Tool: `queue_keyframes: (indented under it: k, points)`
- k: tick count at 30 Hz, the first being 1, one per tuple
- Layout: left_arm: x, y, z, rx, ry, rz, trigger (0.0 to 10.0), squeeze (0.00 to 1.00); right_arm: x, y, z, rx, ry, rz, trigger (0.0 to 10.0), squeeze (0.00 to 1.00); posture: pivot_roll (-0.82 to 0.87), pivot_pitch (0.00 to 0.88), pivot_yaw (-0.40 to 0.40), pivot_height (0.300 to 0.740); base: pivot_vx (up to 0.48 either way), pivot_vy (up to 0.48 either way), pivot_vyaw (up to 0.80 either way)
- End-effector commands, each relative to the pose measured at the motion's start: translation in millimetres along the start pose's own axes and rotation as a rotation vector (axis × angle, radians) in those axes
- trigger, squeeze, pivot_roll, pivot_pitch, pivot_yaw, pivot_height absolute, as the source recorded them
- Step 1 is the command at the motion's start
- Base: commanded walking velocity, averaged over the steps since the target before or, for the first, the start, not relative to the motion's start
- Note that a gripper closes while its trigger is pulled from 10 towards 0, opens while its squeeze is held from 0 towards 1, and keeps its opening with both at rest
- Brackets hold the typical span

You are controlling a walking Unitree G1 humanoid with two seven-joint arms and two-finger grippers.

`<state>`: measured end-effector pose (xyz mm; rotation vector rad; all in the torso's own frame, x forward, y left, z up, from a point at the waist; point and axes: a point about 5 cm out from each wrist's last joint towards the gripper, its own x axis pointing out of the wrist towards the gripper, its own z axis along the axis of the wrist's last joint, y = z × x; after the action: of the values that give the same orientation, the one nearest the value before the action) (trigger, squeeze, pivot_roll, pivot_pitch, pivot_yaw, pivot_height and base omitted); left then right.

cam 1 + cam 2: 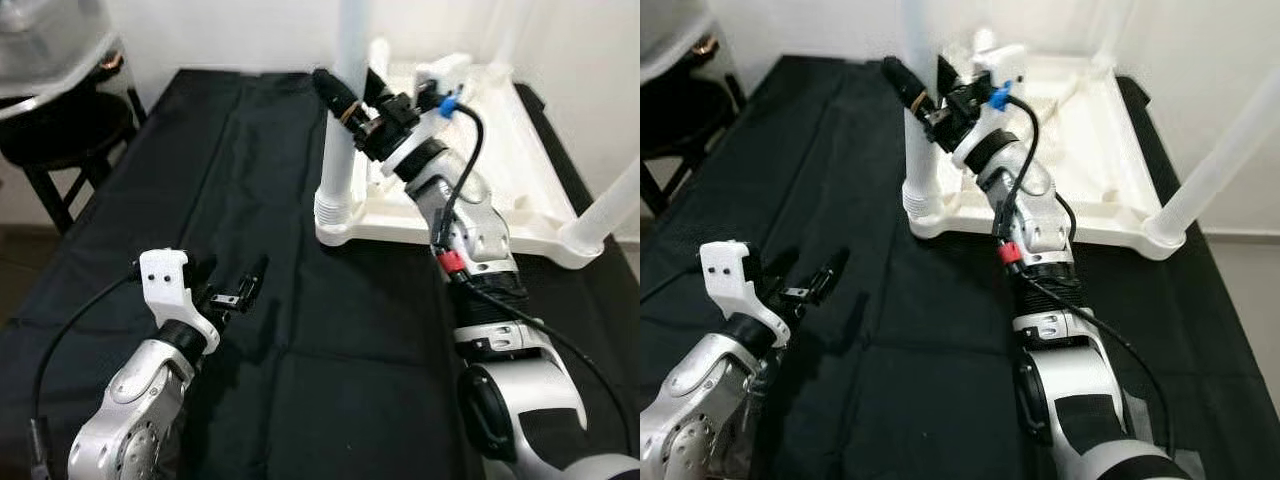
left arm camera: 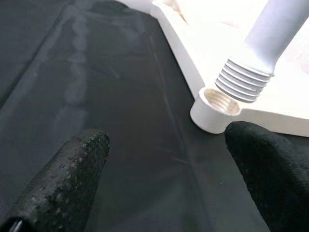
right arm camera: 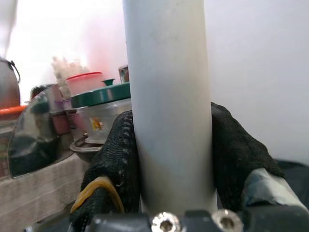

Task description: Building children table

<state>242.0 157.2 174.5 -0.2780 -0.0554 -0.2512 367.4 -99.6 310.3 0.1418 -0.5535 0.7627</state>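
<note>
Cloth, black and creased (image 1: 250,200), covers the whole work surface. Toward the far right corner of this surface lies the white plastic children's tabletop (image 1: 520,190), turned upside down with its ribbed underside up. Its near-left corner sits about midway across the cloth, and its near-right corner comes close to the right edge.

White plastic tube legs rise from its corners. The leg at the near-left corner (image 1: 340,130) stands roughly upright, its threaded lower end (image 2: 245,81) just above the round socket (image 2: 216,107) and slightly tilted, the threads still exposed. Another white leg (image 1: 610,215) leans out from the near-right corner.

The right gripper (image 1: 352,95) reaches over the tabletop from the near side. Its two black fingers are closed around the near-left leg well above the threads, one finger (image 3: 113,159) pressed to each side of the tube.

The left gripper (image 1: 235,285) hovers low over the bare cloth near the front left, well apart from the tabletop. Its fingers (image 2: 67,179) are spread wide and hold nothing.

A dark round stool (image 1: 60,130) stands beyond the far left corner.
</note>
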Motion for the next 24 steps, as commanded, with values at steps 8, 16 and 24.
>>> queue_keyframes:
  k: [8, 16, 24]
  points:
    - [-11.6, -8.7, 4.6, -0.029, 0.000, -0.025, 10.0, 0.00, 14.6, -0.3, 48.7, 0.043, -0.083, 0.440, 10.0, 0.00, 0.06, 0.382, -0.008, 0.740, 0.000, 0.000, 0.00]
    - [-16.5, -12.8, 8.8, -0.048, 0.000, -0.035, 10.0, 0.00, 24.0, -1.2, 59.5, -0.045, 0.037, 0.714, 10.0, 0.00, 0.06, 0.405, -0.014, 0.740, 0.000, 0.000, 0.00]
    - [-19.6, -17.6, 13.2, -0.052, -0.002, -0.031, 10.0, 0.00, 35.8, 2.4, 65.8, -0.058, 0.013, 0.786, 10.0, 0.00, 0.08, 0.456, -0.022, 0.740, 0.000, 0.000, 0.00]
